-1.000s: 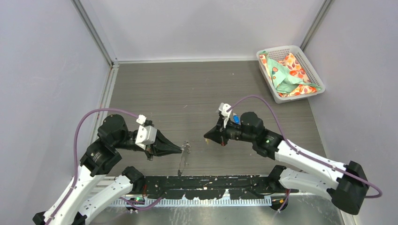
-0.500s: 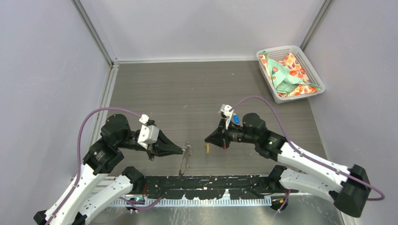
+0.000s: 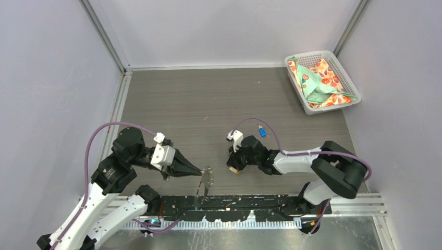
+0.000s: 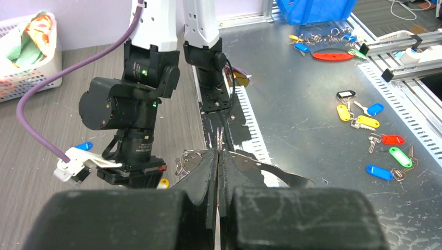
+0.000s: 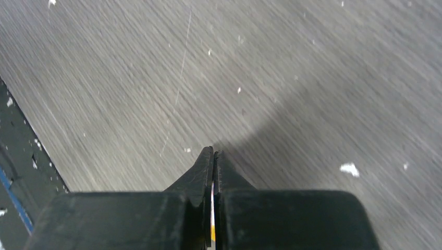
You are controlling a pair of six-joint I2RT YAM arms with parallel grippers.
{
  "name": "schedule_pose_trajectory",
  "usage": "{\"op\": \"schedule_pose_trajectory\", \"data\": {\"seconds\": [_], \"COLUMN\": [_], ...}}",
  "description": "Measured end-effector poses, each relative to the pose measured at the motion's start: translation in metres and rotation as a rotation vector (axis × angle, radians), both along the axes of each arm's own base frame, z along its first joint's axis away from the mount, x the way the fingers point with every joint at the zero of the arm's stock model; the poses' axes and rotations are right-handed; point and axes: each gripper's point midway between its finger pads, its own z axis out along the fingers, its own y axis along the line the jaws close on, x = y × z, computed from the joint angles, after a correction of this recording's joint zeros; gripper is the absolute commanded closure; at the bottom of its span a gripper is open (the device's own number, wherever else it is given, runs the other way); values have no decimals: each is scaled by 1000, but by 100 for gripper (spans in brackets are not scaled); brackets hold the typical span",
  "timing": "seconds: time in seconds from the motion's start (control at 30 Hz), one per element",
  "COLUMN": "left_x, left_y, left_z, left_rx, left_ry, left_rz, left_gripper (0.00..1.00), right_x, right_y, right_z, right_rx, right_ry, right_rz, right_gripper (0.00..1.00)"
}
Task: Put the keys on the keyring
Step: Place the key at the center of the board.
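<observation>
Top external view: left gripper point(image 3: 201, 171), high over the near part of the table point(image 3: 198, 104), jaws pressed together on the keyring point(image 3: 206, 179), whose thin grey loop hangs from the tips toward the near edge. Right gripper point(image 3: 231, 165), across from it and down at the table, jaws likewise together, with the yellow key point(image 3: 230, 168) showing as a speck at the tips. Blue key point(image 3: 261, 132), loose on the table behind the right gripper, well apart from the ring. Basket point(image 3: 341, 65) with a patterned cloth point(image 3: 318, 83), far right corner, not involved. Left wrist view: fingers meeting with no gap; wire coils of the keyring point(image 4: 183, 160) bunched just left of the tips; yellow key head point(image 4: 163, 183) beneath the opposite gripper; a scatter of spare keys point(image 4: 372, 122) on the metal bench beyond the table. Right wrist view: jaws clamped flat with a yellow sliver point(image 5: 212, 226) between them; bare table below; ring out of sight. Step in hand, by my reckoning: setting the yellow key down on the table to regrip it, with no key on the ring yet. Next move calls for opening the right gripper and regripping the key while the floppy loop is held steady. Whether the fitting stands open, I cannot tell.
</observation>
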Motion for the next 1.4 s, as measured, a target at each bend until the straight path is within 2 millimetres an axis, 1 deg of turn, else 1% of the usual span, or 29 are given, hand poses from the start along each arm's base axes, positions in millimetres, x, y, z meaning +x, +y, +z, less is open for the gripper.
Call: {"op": "schedule_pose_trajectory", "data": {"seconds": [0.1, 0.17, 0.27, 0.37, 0.5, 0.6, 0.63, 0.67, 0.7, 0.73, 0.8, 0.83, 0.9, 1.0, 1.03, 1.07, 1.1, 1.17, 1.2, 1.23, 1.27, 1.3, 1.33, 1.37, 1.4], "left_x": [-1, -2, -4, -4, -5, -5, -5, -5, -5, -5, -5, -5, -5, -5, -5, -5, -5, -5, -4, -4, -4, -4, -4, -4, -4], "left_y": [1, 1, 2, 3, 3, 3, 3, 3, 3, 4, 4, 4, 4, 4, 4, 4, 4, 4, 4, 4, 4, 4, 4, 4, 4], "left_z": [-1, -1, -1, -1, -1, -1, -1, -1, -1, -1, 0, 2, 4, 5, 5, 5, 5, 5, 5, 5, 5, 5, 5, 5, 5], "left_rx": [5, 6, 8, 8, 6, 6, 6, 6, 6, 7, 6, 3, -1, -2, -2, -2, -2, -2, -2, -2, -1, -1, -1, -1, -1], "left_ry": [6, 7, 9, 9, 7, 7, 7, 7, 7, 8, 6, 2, -3, -5, -5, -5, -5, -5, -5, -6, -6, -5, -4, -4, -3], "left_rz": [-3, -3, -3, -3, -3, -3, -3, -3, -3, -2, -1, 0, 2, 2, 3, 3, 3, 6, 7, 9, 10, 11, 11, 12, 12], "left_gripper": [100, 100, 100, 100, 100, 100, 100, 100, 100, 100, 100, 100, 100, 100, 100, 100, 100, 100, 100, 100, 100, 100, 100, 100, 100], "right_x": [9, 11, 14, 16, 14, 13, 13, 12, 12, 11, 12, 14, 20, 34, 37, 38, 38, 33, 29, 25, 19, 14, 10, 6, 5], "right_y": [14, 21, 25, 24, 18, 16, 16, 15, 13, 11, 5, 0, -8, -18, -20, -21, -24, -28, -31, -32, -32, -32, -31, -30, -27], "right_z": [1, 1, -1, 1, 10, 20, 22, 24, 25, 26, 32, 42, 68, 114, 125, 130, 130, 117, 107, 98, 90, 83, 77, 71, 65], "right_rx": [35, 43, 34, 26, 15, 21, 22, 23, 18, 10, -6, -9, 19, 103, 131, 150, 160, 127, 96, 67, 48, 36, 24, 8, -9], "right_ry": [-44, -57, -69, -83, -94, -100, -99, -98, -93, -90, -93, -107, -127, -139, -136, -127, -104, -46, -14, 13, 36, 56, 73, 88, 103], "right_rz": [-4, -2, -8, -17, -21, -21, -23, -26, -33, -41, -62, -87, -167, -319, -355, -382, -411, -443, -450, -444, -427, -408, -392, -377, -364], "right_gripper": [89, 80, 69, 49, 45, 43, 41, 34, 9, 1, 0, 0, 0, 0, 0, 0, 0, 0, 1, 4, 9, 19, 33, 42, 44]}}
